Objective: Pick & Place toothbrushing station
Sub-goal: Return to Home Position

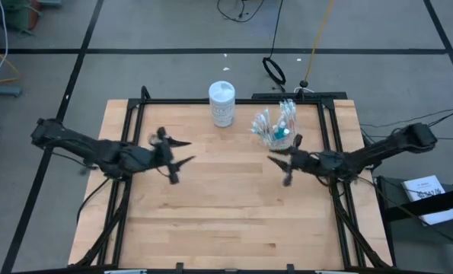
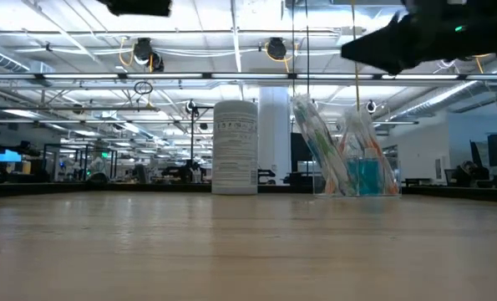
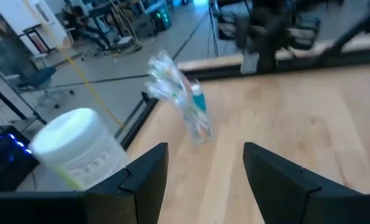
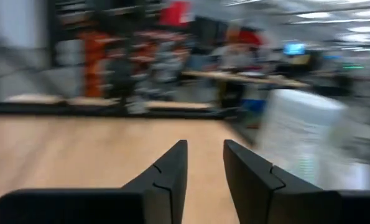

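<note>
From above, my left gripper (image 1: 189, 151) hangs over the wooden table (image 1: 226, 221) with its fingers spread and nothing between them. The white lidded canister (image 1: 221, 103) stands off to one side of it, toward the far edge, well apart. My right gripper (image 1: 275, 160) points back at the left one across bare wood. The clear cup (image 1: 275, 131), crowded with toothbrushes (image 1: 285, 114), stands near its flank, well clear of it, close to the black frame (image 1: 326, 129) along that side. Canister and cup stand near each other but apart. At table height, my right gripper (image 2: 352, 50) shows as a dark shape above and in front of the cup (image 2: 352, 167), clear of the brush heads (image 2: 315, 125). I cannot tell its fingers from here. A blue item (image 2: 365, 176) sits low inside the cup, and the canister (image 2: 235, 147) stands upright beside it. Past my left gripper (image 3: 203, 177), whose fingers stand wide apart, the cup (image 3: 191, 112) of toothbrushes (image 3: 166, 74) lies ahead with open table between. The canister (image 3: 79, 149) is close by one finger, and my right arm (image 3: 265, 31) is a blur beyond. Past my right gripper (image 4: 204, 155), whose fingers sit a narrow gap apart and empty, bare table (image 4: 79, 149) runs ahead, with the canister (image 4: 300, 137) blurred beside one finger.
</note>
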Motion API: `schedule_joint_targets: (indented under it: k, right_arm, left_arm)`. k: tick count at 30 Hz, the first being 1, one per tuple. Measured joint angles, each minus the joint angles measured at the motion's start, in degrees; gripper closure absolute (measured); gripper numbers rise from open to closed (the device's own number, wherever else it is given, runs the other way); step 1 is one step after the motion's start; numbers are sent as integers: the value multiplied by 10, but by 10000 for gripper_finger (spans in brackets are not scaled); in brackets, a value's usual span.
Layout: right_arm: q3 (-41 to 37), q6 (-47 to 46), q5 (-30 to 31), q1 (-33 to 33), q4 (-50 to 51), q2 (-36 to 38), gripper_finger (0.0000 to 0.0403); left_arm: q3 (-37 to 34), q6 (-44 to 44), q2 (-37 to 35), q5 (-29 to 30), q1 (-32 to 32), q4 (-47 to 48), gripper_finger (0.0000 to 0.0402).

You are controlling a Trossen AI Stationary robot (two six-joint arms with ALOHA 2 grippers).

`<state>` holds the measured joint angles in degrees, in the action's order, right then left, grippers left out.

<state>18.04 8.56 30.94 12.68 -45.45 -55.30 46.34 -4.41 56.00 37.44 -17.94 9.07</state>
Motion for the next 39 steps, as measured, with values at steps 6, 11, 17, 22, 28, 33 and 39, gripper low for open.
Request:
schedule_joint_targets:
  k: [6,11,17,22,28,33,39]
  right_arm:
    - [0,-65,-145,37,264,201,352]
    - [-36,-105,-225,44,344,324,397]
    - [-115,-111,-273,43,328,450,393]
    - [-154,-140,-353,43,333,526,401]
    - [-169,-125,-356,43,349,552,402]
    - [-169,-120,-355,43,370,551,402]
    - [-171,-110,-355,43,372,550,402]
  left_arm:
    - [-22,41,-138,1,-12,111,186]
    - [-105,24,-255,0,-18,114,186]
    - [-205,8,-404,-24,-18,98,186]
    - [-273,-45,-509,-97,-18,81,186]
    - [-309,-60,-556,-102,-18,95,186]
    - [-314,-61,-553,-119,-18,91,186]
    - [-351,-62,-556,-167,-18,44,186]
